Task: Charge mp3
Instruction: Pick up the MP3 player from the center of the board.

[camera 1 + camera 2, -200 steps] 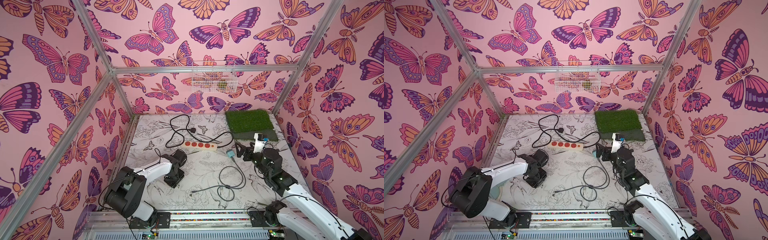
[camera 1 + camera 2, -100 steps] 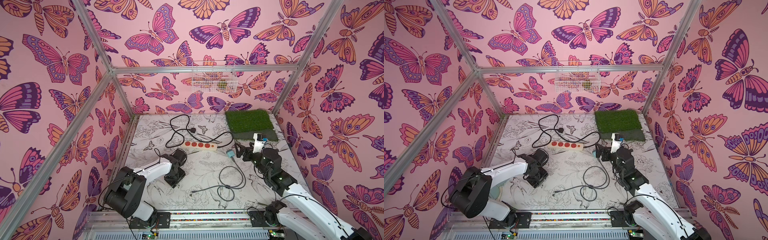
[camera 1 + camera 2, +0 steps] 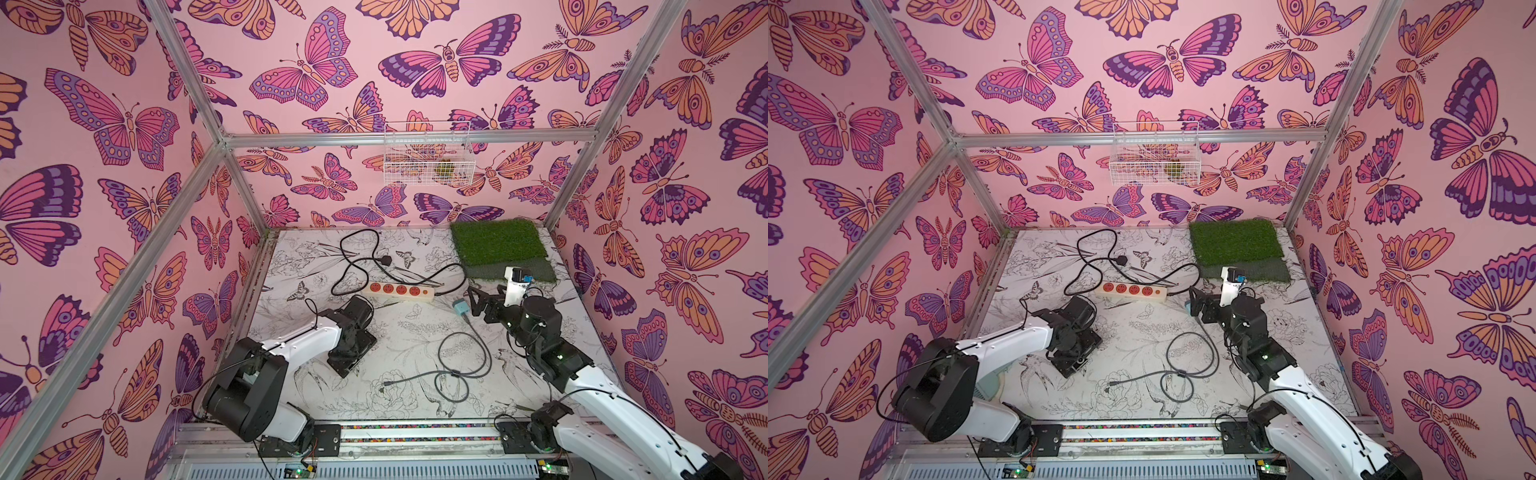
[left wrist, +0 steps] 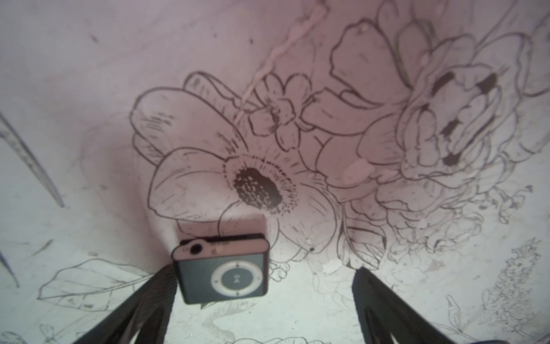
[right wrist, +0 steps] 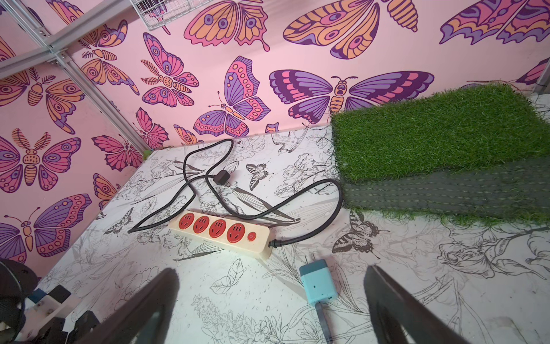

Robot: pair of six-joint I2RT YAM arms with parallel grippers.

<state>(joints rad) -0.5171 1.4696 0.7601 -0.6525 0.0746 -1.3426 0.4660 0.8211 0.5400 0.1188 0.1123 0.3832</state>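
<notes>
mp3 player on the table, both grippers spread wide

i stood by the butterfly-papered cell and looked down at the white table printed with black line flowers [image 3: 415,332]. the tiny flat black square mp3 player [image 4: 221,269] lay on that table, its pale round control ring facing the left wrist camera and its socket edge pointing away from the fingers. the left gripper [image 4: 263,272] stood low over it with its jaws spread wide. the mp3 player sat right against one black finger [image 4: 148,297] and well clear of its partner, so nothing was gripped. in both top views the left arm's wrist hid the player. across the table the right gripper [image 5: 269,271] also had its jaws wide and held nothing. the small teal cube charger adapter [image 5: 317,283] lay on the table between them, prongs toward the cream power strip with four red sockets [image 5: 220,232]. a thin dark cable [image 3: 461,361] trailed from the adapter in loose loops. the green artificial grass mat [image 3: 496,245] sat in the far corner.
</notes>
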